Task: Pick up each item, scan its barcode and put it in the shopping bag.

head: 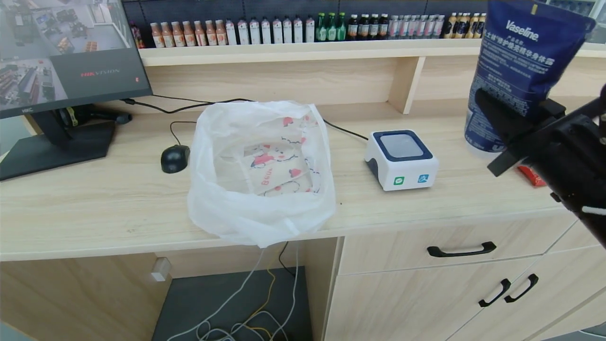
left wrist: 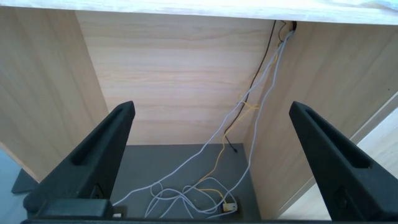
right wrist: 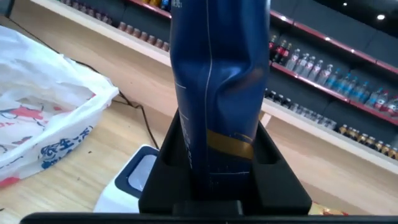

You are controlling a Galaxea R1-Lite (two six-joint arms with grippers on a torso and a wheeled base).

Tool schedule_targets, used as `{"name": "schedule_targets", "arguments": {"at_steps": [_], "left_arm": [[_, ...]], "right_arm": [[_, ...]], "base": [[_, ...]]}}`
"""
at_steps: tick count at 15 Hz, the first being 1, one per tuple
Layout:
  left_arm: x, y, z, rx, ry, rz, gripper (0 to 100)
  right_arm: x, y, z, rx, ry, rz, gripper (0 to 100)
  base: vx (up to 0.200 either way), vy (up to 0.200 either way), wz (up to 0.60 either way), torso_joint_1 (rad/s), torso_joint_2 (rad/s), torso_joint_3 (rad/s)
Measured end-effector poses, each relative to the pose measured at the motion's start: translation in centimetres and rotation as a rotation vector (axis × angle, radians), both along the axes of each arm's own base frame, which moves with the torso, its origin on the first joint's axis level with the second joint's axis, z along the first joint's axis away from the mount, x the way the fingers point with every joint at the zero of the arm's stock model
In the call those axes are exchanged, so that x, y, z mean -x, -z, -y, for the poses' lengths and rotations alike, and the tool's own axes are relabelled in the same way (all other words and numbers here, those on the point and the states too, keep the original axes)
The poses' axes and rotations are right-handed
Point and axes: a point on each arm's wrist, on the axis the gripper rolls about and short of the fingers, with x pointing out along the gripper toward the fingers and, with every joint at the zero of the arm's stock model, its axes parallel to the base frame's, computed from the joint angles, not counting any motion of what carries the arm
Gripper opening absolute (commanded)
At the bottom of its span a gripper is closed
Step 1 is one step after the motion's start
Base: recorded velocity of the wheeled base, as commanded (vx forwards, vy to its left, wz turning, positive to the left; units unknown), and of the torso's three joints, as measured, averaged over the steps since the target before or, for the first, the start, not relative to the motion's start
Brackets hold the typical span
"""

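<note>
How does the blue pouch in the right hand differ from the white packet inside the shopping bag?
The blue pouch is dark blue, while the white packet carries red and pink print. The blue pouch stands upright in the air, clamped in the right hand, to the right of the scanner. The white packet lies inside the shopping bag, to the left of the scanner. Both look like soft, flexible packs.

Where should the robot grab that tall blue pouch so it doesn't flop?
Probably low on its body, where the right gripper holds the pouch now. It stands upright and its sides look soft and dented, so coming from the side and pinching the two flat faces near the rounded bottom should keep it steady. The thin top would likely bend.
</note>
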Motion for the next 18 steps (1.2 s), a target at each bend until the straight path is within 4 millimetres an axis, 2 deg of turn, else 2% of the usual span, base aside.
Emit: {"name": "schedule_targets", "arguments": {"at_steps": [3,6,11,14,18], "left_arm": [[0.0,0.0,0.0,0.0,-0.001,0.0,100],[0.0,0.0,0.0,0.0,0.0,0.0,100],[0.0,0.0,0.0,0.0,0.0,0.0,100],[0.0,0.0,0.0,0.0,0.0,0.0,100],[0.0,0.0,0.0,0.0,0.0,0.0,100]], "right_arm": [[-1.6,-2.0,-0.9,0.122,-0.047,0.009,0],[-2.5,-3.0,-1.4,0.196,-0.07,0.04,0],[-4.1,-2.0,-1.6,0.333,-0.116,0.081,0],[-6.1,-2.1,-1.8,0.402,-0.174,0.139,0],[-8.4,-1.3,-1.6,0.55,-0.217,0.116,0]], "base": [[0.0,0.0,0.0,0.0,0.0,0.0],[0.0,0.0,0.0,0.0,0.0,0.0],[0.0,0.0,0.0,0.0,0.0,0.0],[0.0,0.0,0.0,0.0,0.0,0.0],[0.0,0.0,0.0,0.0,0.0,0.0]]}}
